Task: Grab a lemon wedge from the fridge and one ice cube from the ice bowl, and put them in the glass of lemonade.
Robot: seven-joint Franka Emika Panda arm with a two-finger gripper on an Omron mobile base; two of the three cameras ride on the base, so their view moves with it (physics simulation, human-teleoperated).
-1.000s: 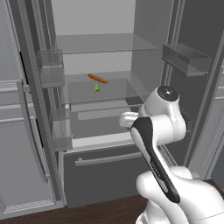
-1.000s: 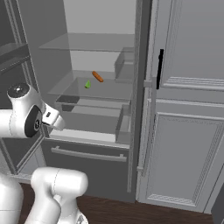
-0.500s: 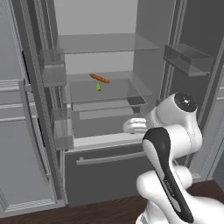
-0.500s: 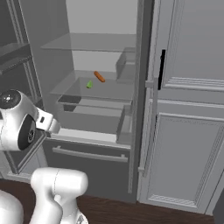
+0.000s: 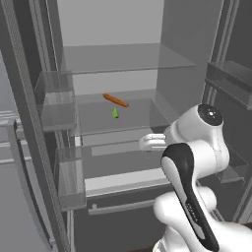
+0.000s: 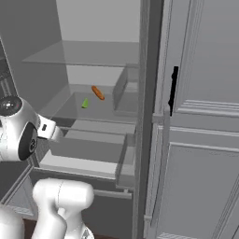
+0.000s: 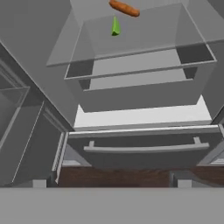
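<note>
The fridge (image 5: pixel 123 64) stands open, its pale inside and glass shelves on show. The lemon wedge (image 5: pixel 115 113) lies on the middle glass shelf (image 5: pixel 142 118), point to the back, toward the front of that shelf and nearer its middle than its sides. Just behind the wedge, and a little to its right in the left base view, lies a long orange sausage (image 5: pixel 115 100), set at a slant; the two are close but apart. In the right base view the wedge (image 6: pixel 85 103) shows left of and below the sausage (image 6: pixel 97 92), and in the hand view the wedge (image 7: pixel 115 26) lies just under the sausage (image 7: pixel 124 8) near the top edge.

Below the wedge's shelf are pale drawers (image 5: pixel 123 162), and under them the dark bottom drawer with its long bar handle (image 7: pixel 146 148). Door bins (image 5: pixel 56 106) hang on the open door to the left of the wedge's shelf.

The pincer (image 5: pixel 147 142) is out in front of the fridge, lower than the wedge's shelf and well short of the wedge. Its jaws stand wide apart with nothing between them.

To the right of the fridge is a panelled grey cabinet (image 6: pixel 205 140) with a black handle (image 6: pixel 173 91).
</note>
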